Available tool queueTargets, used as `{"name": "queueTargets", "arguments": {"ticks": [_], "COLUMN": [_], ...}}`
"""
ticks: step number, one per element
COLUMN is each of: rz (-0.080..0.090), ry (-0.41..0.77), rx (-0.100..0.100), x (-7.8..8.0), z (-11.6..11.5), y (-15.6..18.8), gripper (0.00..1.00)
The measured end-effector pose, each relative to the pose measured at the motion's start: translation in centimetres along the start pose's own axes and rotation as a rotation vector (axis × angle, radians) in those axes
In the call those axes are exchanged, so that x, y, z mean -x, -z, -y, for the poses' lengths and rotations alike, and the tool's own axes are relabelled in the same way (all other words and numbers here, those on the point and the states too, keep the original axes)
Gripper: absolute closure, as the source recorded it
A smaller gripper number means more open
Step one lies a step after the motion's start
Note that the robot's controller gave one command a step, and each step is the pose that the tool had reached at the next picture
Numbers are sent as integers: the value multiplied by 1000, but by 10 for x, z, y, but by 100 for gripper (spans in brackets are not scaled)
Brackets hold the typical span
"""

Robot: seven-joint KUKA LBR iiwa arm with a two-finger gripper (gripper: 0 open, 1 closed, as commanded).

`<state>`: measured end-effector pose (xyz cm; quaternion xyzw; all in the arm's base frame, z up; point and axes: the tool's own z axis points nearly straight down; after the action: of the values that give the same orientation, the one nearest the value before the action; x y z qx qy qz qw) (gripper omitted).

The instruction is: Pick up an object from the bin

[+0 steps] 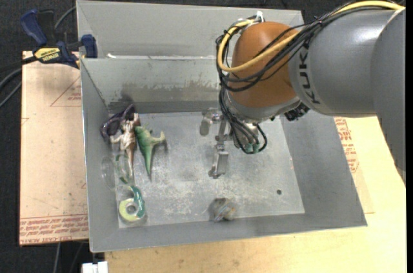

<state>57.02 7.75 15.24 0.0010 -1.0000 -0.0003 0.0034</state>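
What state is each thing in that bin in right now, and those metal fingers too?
Fingers: open, nothing between them.
Green dinosaur: lying flat, at the left.
Pale figure: lying against the dinosaur.
Ring: lying flat, lower-left corner.
Grey lump: lying alone, lower middle.
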Motion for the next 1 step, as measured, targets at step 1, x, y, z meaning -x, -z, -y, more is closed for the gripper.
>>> {"name": "queueTargets", "arguments": {"ticks": [1], "rz": [8], "ry": [-3], "rx": [1], "x": [2], "z": [1], "y": [5], "gripper": [0]}}
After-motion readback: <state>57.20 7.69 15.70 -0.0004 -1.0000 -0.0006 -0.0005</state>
